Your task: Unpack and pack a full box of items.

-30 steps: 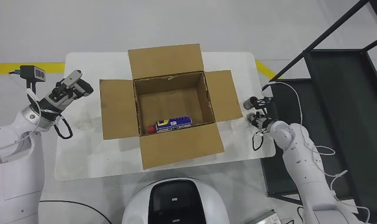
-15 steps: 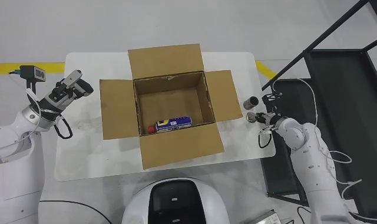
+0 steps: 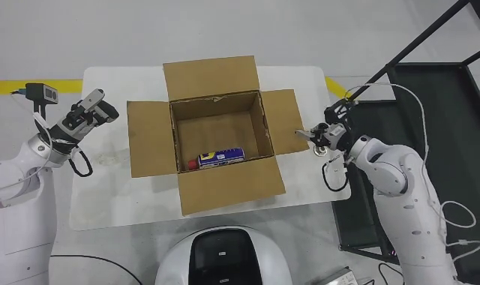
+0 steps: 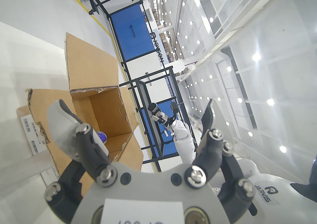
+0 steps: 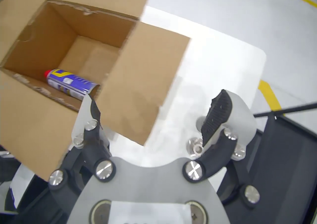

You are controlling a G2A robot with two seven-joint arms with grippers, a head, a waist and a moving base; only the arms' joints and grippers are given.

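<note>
- Top view: box [image 3: 150, 139] on the table [image 3: 112, 202], all four flaps spread. One can [image 3: 221, 158] lying flat on the box floor, against the wall nearest the robot. Left gripper [image 3: 107, 110] spread and empty, tips aimed at the box, just short of its nearest flap. Right gripper [image 3: 307, 135] spread and empty, tips at the edge of the opposite flap.
- Left wrist view: left gripper [image 4: 133, 106] wide open, nothing between the pads. Box [image 4: 104, 111] beyond the fingertips, an end of the can [image 4: 101, 137] just visible inside.
- Right wrist view: right gripper [image 5: 156, 98] wide open, nothing held. Box flap [image 5: 148, 66] just past the tips, bare table [image 5: 223, 61] beyond. Can [image 5: 70, 82] farther on, low in the box.
- Progress, as judged: unpacking nearly complete, one can left to lift out. Repacking not yet begun. Resting place of any removed items not discernible.
</note>
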